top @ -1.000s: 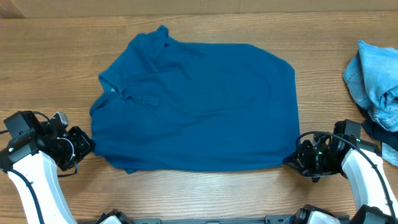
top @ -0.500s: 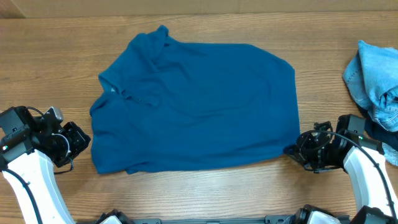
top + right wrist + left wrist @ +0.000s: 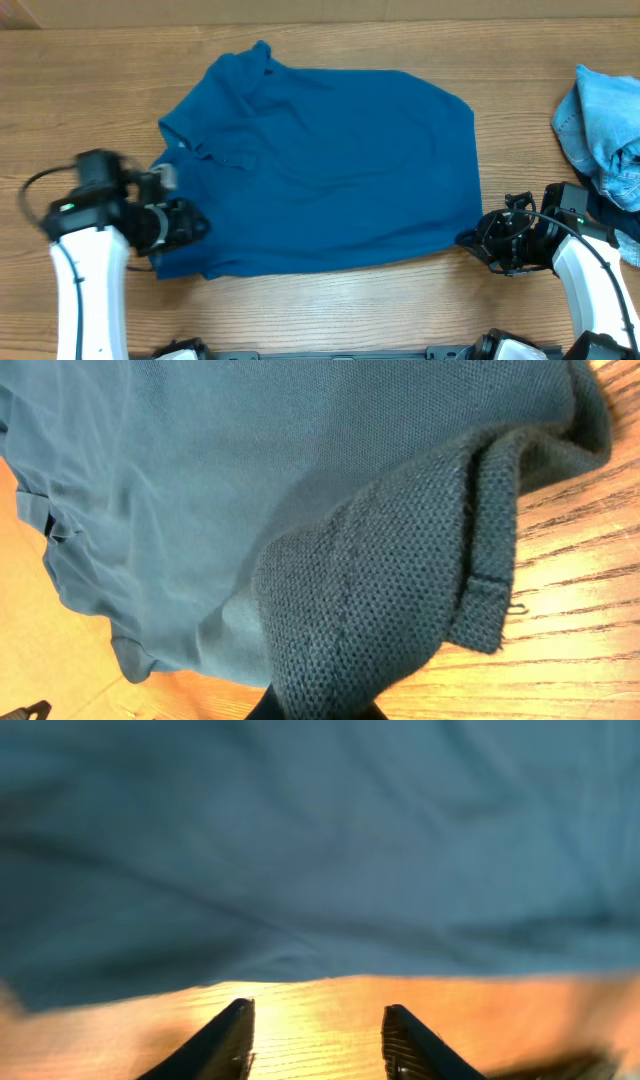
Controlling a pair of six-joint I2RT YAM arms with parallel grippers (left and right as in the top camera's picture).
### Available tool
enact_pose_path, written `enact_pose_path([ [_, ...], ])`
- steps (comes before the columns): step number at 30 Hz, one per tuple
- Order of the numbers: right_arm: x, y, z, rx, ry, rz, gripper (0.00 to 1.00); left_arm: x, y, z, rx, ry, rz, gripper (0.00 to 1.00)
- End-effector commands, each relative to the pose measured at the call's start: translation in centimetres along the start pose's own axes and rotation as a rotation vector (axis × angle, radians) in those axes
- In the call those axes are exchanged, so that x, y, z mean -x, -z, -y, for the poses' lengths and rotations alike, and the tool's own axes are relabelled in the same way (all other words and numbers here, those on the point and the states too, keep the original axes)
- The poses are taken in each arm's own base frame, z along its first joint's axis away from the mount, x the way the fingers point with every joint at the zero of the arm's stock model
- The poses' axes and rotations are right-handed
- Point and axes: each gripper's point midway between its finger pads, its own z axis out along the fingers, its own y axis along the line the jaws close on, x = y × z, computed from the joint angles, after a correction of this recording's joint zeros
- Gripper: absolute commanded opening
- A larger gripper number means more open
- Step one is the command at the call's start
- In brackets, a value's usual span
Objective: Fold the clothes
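The blue shirt (image 3: 320, 170) lies spread mid-frame on the table (image 3: 80, 90). At its lower left edge the left gripper (image 3: 190, 226) stands parted, empty; the right gripper (image 3: 476, 241) pinches its lower right corner.

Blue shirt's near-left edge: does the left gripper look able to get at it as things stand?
Probably yes. The left gripper has its fingers apart just short of the blue shirt edge, with only bare table before it and nothing in the way.

Shirt (image 3: 320, 170) on table (image 3: 80, 90); left end effector (image 3: 195, 225) at left edge, right end effector (image 3: 470, 241) at near-right corner.
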Motion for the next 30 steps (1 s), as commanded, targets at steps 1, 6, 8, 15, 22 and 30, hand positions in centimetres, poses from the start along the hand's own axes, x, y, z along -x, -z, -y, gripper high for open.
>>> enact_pose_path([
  [1,0.8,0.7,-0.9,0.018,0.038,0.034,0.04,-0.7,-1.0,3.2,0.060,-0.259,-0.036,0.53],
  [6,0.8,0.7,-0.9,0.018,0.037,0.033,0.04,-1.5,-2.4,3.5,0.300,-0.378,-0.057,0.56],
  [8,0.8,0.7,-0.9,0.018,0.037,0.033,0.04,-1.4,-2.9,2.9,0.443,-0.406,-0.052,0.57],
  [15,0.7,0.7,-0.9,0.017,0.035,0.030,0.04,-1.7,-5.4,0.7,0.714,-0.447,-0.150,0.47],
  [22,0.7,0.7,-0.9,0.017,0.036,0.031,0.04,-2.8,-8.0,1.6,0.737,-0.551,-0.234,0.43],
  [30,0.7,0.7,-0.9,0.017,0.036,0.031,0.04,-4.7,-9.3,5.3,0.695,-0.964,-0.286,0.70],
])
